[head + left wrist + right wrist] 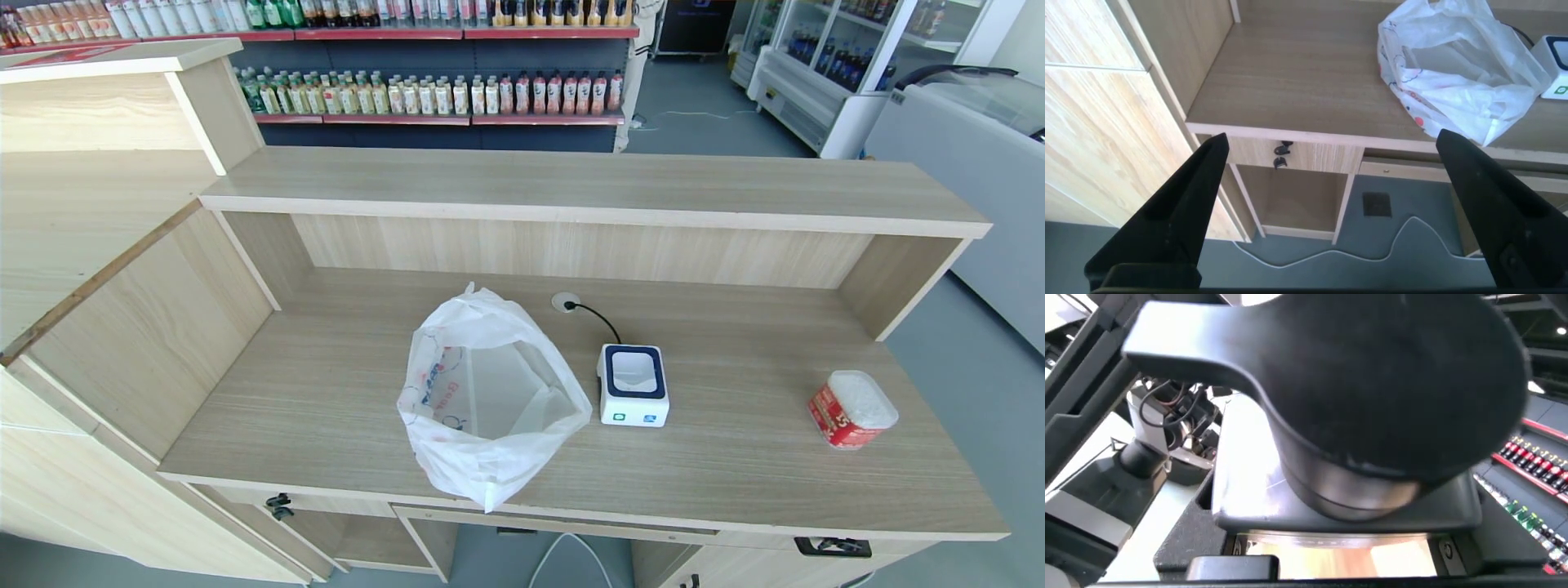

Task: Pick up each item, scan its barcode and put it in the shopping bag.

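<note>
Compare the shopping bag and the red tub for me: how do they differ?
The bag is white, see-through and open-mouthed; the tub is red and topped with a white lid. The bag sits left of the scanner, the tub far right. Both rest on the counter.

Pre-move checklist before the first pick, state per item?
1. Bag standing on the counter, mouth open: ok.
2. Scanner window facing up, uncovered: ok.
3. Tub standing apart from everything else, free to grasp: ok.
4. Left claw open and empty: ok.
5. Left claw over the counter: not ok, it is out past the front edge.
6. Where the tub's barcode sits: cannot tell.
</note>
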